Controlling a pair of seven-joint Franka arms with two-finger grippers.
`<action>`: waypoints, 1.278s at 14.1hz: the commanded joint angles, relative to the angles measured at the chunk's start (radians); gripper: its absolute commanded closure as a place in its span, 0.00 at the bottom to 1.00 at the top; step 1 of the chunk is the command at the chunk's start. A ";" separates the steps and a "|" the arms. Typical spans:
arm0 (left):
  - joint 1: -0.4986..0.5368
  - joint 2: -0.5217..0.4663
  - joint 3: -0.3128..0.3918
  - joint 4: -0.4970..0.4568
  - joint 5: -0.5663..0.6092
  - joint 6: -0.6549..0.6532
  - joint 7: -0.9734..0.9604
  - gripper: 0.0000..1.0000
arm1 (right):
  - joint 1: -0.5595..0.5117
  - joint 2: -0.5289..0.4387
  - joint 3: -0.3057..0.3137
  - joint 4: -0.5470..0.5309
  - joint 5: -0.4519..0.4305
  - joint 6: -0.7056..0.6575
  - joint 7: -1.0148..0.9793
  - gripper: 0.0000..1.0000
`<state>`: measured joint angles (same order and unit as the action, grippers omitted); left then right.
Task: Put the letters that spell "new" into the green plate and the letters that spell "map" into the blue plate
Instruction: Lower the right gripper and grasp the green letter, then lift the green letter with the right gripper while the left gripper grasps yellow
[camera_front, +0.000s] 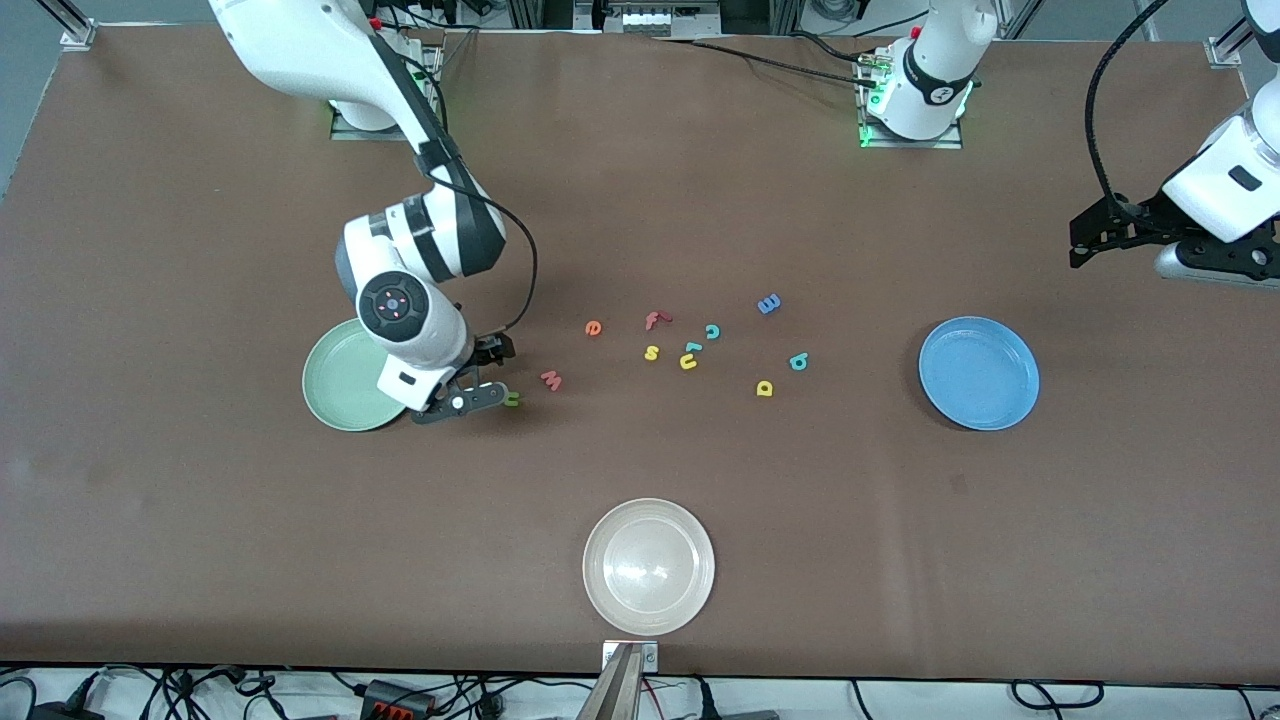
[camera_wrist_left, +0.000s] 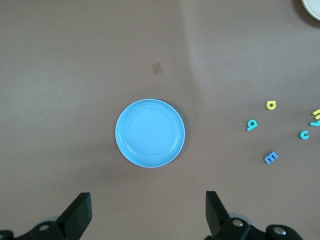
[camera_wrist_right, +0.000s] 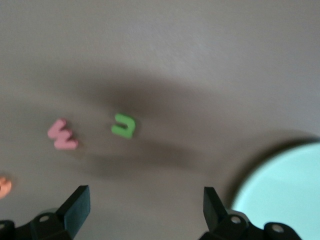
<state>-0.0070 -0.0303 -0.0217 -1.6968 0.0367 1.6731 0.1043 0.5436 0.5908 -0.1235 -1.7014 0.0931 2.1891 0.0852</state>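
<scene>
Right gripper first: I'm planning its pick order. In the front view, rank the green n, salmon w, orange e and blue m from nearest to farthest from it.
From the right gripper, open beside the green plate:
1. green n, at its fingertips.
2. salmon w, next along.
3. orange e, toward the table's middle.
4. blue m, toward the blue plate.

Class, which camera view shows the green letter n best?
The right wrist view: the green letter n lies in the open beside the w. In the front view, the right pincer partly hides it beside the green plate. The left wrist view misses it.
</scene>
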 joint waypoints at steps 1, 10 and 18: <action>0.001 0.006 -0.001 0.022 -0.009 -0.016 0.017 0.00 | 0.018 0.064 -0.010 0.028 0.046 0.084 0.005 0.05; -0.016 0.041 -0.009 0.023 -0.017 -0.015 0.008 0.00 | 0.053 0.150 -0.010 0.072 0.039 0.159 0.002 0.37; -0.137 0.288 -0.027 0.026 -0.011 0.038 -0.003 0.00 | 0.033 0.167 -0.012 0.083 0.068 0.158 0.011 0.52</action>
<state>-0.0992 0.2055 -0.0540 -1.7011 0.0360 1.6923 0.1029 0.5888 0.7418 -0.1367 -1.6418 0.1301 2.3479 0.0909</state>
